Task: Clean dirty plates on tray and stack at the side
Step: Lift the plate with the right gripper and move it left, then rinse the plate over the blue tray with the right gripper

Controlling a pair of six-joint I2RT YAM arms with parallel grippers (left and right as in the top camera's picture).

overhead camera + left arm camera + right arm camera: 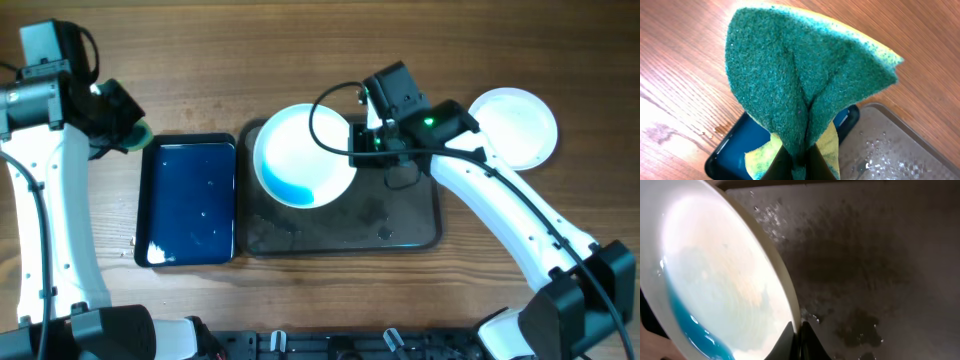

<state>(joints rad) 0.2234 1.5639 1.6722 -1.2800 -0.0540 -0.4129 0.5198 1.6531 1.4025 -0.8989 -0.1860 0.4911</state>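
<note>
A white plate (303,155) is tilted up over the left half of the dark grey tray (400,225), with a blue patch near its rim. My right gripper (362,142) is shut on the plate's right rim (799,330). The tray's wet floor (865,270) shows beside the plate. A second, plain white plate (515,125) lies on the table at the right. My left gripper (128,130) hangs left of the blue tray, shut on a folded green and yellow sponge (805,80).
A glossy blue tray (190,200) holding liquid lies just left of the grey tray. Droplets and smears wet the grey tray's floor. Bare wooden table (300,60) lies behind and in front of both trays.
</note>
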